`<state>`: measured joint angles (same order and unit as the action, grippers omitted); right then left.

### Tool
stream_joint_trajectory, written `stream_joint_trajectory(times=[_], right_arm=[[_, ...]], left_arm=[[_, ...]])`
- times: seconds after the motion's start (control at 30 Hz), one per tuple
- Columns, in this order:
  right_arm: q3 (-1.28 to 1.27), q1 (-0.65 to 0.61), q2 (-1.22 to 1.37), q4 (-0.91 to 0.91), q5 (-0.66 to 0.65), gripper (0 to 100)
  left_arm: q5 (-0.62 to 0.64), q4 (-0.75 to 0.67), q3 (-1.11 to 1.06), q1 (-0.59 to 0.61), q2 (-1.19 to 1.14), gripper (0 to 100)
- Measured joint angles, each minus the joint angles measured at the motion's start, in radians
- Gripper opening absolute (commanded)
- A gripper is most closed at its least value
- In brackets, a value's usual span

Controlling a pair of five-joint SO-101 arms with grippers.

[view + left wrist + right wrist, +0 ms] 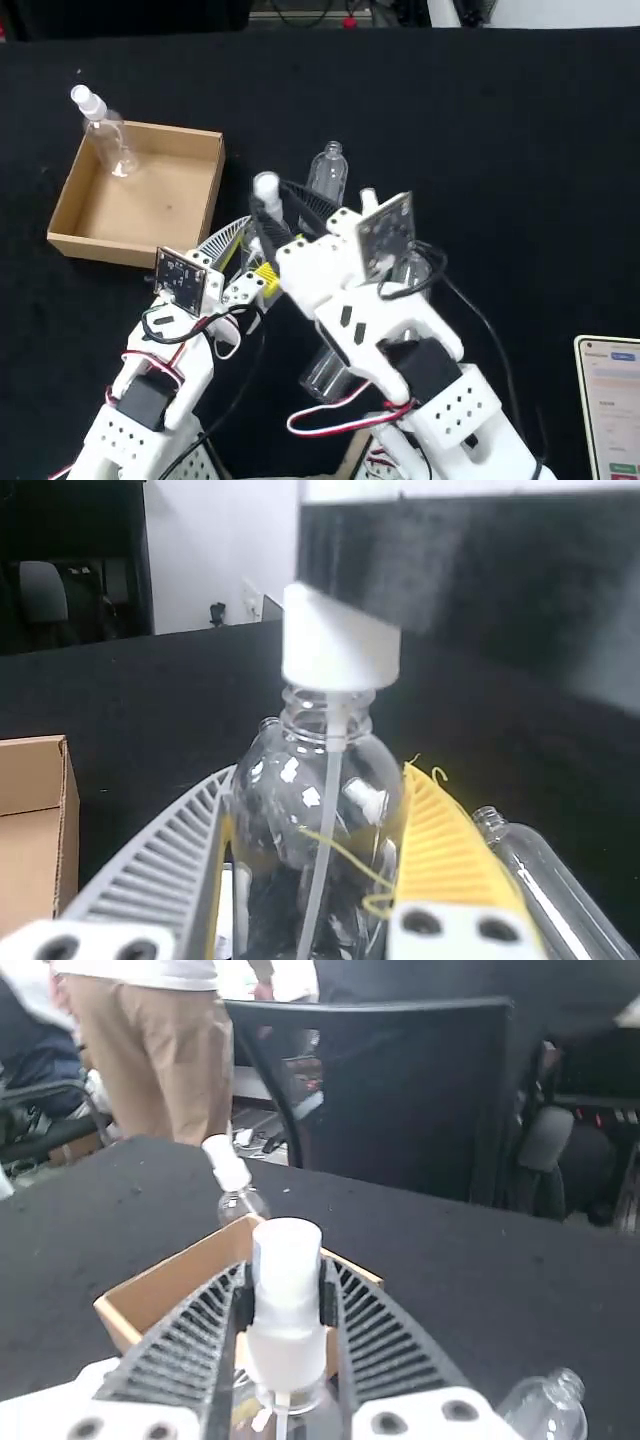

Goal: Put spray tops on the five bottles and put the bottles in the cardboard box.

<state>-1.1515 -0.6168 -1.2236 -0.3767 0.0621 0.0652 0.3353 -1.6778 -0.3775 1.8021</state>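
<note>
In the high view, a box (205,190) is seen at the far left of the black table (500,150). A capped bottle (108,140) stands upright in the box's far left corner. The two arms meet in the middle of the table. The left gripper (250,248) is closed around a bottle that is largely hidden beneath the right arm. The right gripper (270,205) is pinched on a white top (266,187) directly above it. An open bottle (328,170) lies just beyond the grippers. A clear lying bottle (325,370) is partly covered by the right arm. A tablet (608,410) lies at the near right edge.

In the left wrist view, the held bottle (290,820) is clamped upright between the grey and yellow fingers of the left gripper (320,780). The top (340,645) is held just over the open neck, not seated. Its tube (325,810) hangs down inside the bottle. An uncapped bottle (530,850) is seen beside the yellow finger, and a corner of the box (35,810) on the other side.

In the right wrist view, the right gripper (285,1270) is pressed against both sides of the top (286,1290), with the held bottle's neck (285,1400) just under it. The box (160,1290) lies beyond, with the capped bottle (232,1185) at its far side. The open bottle (545,1410) is seen nearby.
</note>
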Motion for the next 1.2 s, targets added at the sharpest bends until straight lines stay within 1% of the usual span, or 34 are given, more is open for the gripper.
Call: stream_joint_trajectory(times=[0.2, 0.77, 0.87, 0.93, 1.07, 1.1, 1.2], right_arm=[[-0.005, -0.009, 0.000, 0.006, -0.034, 1.1], [-0.031, 0.017, 0.002, 0.006, -0.035, 1.1], [-0.026, 0.017, 0.000, -0.032, -0.035, 1.5], [-0.011, 0.018, 0.000, -0.071, -0.035, 5.4], [0.026, 0.015, -0.002, -0.143, -0.035, 18.6], [0.029, 0.014, -0.002, -0.157, -0.035, 20.2], [0.037, 0.014, -0.002, -0.173, -0.035, 20.8]], left_arm=[[0.000, 0.000, 0.000, 0.000, 0.000, 11], [0.000, 0.000, 0.000, 0.000, -0.002, 11], [0.000, 0.000, 0.000, -0.002, -0.002, 11], [0.000, 0.002, 0.000, -0.002, -0.002, 11], [0.000, 0.002, 0.000, -0.002, -0.002, 11], [0.000, 0.002, 0.000, -0.002, -0.002, 11], [0.000, 0.002, 0.000, -0.002, -0.002, 11]])
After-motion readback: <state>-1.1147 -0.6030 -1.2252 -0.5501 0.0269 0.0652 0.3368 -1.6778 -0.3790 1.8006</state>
